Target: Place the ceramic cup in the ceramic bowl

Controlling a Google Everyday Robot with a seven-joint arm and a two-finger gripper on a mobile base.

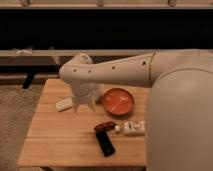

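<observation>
The orange-red ceramic bowl [118, 101] sits on the wooden table [60, 135], right of centre, with pale marks inside. My gripper [84, 104] hangs from the big white arm and points down at the tabletop just left of the bowl, close to its rim. The ceramic cup does not show as a separate thing; the gripper's pale body covers that spot.
A flat white bar-shaped block [63, 105] lies left of the gripper. A white labelled bottle [131, 128] lies on its side near the front right, with a small red-brown object [104, 126] and a black oblong object [106, 145] beside it. A dark bench stands behind the table.
</observation>
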